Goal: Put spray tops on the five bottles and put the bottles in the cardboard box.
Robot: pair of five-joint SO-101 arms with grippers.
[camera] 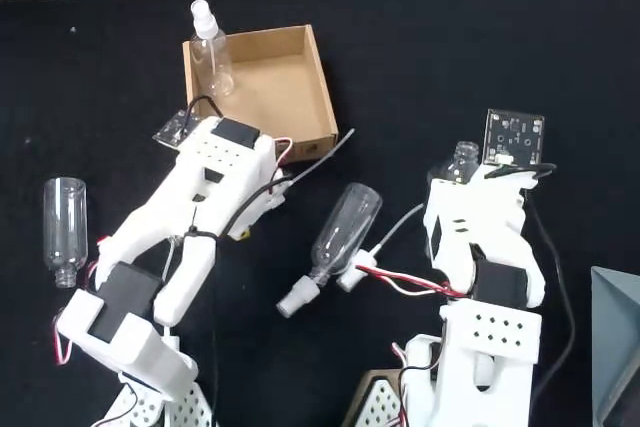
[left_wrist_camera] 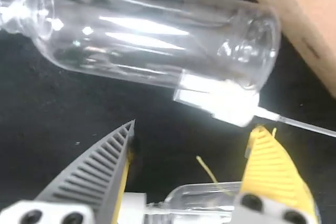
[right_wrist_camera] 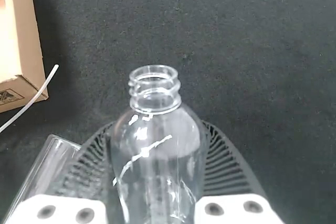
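**A:** What is worrying you right now?

**B:** My left fingers (left_wrist_camera: 268,166) are standing open just short of a spray top (left_wrist_camera: 215,100). It is lying against the base end of a lying bottle (left_wrist_camera: 152,35) on the black surface (left_wrist_camera: 42,129), near the cardboard box (left_wrist_camera: 299,19) at the frame's upper right. If I am closing off-line, I am probably pinching the thin dip tube or nudging the round bottle into rolling away. Something clear is also sitting low between those fingers, and I cannot tell what it is.

**A:** And the other side?

**B:** My right fingers (right_wrist_camera: 218,163) are clamping an uncapped bottle (right_wrist_camera: 155,129), its neck bare. I am judging that pressing a top down is risking the slick plastic tilting or slipping in the grip.

**A:** What is the high view giving you?

**B:** It is showing a capped bottle (camera: 212,47) standing at the box's upper-left corner. Another open bottle (camera: 63,227) is lying at far left, and a second spray top (camera: 357,270) is lying at centre. The wrist views are adding the gap between my left fingers and the threads on the held neck.
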